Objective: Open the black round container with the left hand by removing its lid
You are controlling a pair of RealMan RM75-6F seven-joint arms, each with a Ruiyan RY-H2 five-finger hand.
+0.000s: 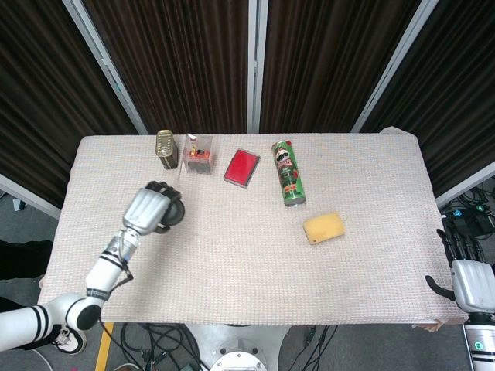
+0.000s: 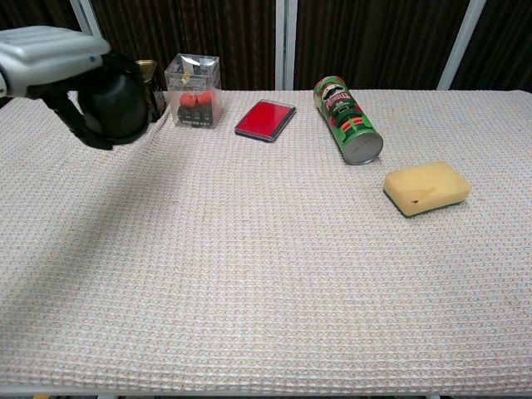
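The black round container (image 2: pixel 116 104) is held in the left hand (image 1: pixel 147 210), whose fingers are wrapped around its dark body; in the chest view it appears lifted clear of the surface (image 2: pixel 266 274), in front of and partly hiding the brass tin (image 1: pixel 165 148). In the head view it lies well to the near-left of the clear box (image 1: pixel 197 152), itself just right of the tin. Whether the lid is on or already off cannot be told: the hand covers most of the top, and no separate lid is seen anywhere on the cloth.

The step in hand is judged to be the lid's removal, and it is made awkward by the whole container being carried in the one hand meant to open it. A good attempt would have the container set down upright on a bare stretch of cloth near the tin, the grip shifted from the body to the rim of the lid alone, and the lid drawn straight upward so the base is not dragged or tipped. Care should be taken near the clear box and the tin, which are close enough to be knocked.

Further from the tin, to its right, a red flat case (image 1: pixel 242 167), a green crisp tube (image 1: pixel 288 173) lying on its side and a yellow sponge (image 1: pixel 324 228) are found. The right hand (image 1: pixel 469 280) waits off the far right edge, holding nothing, fingers loosely spread.
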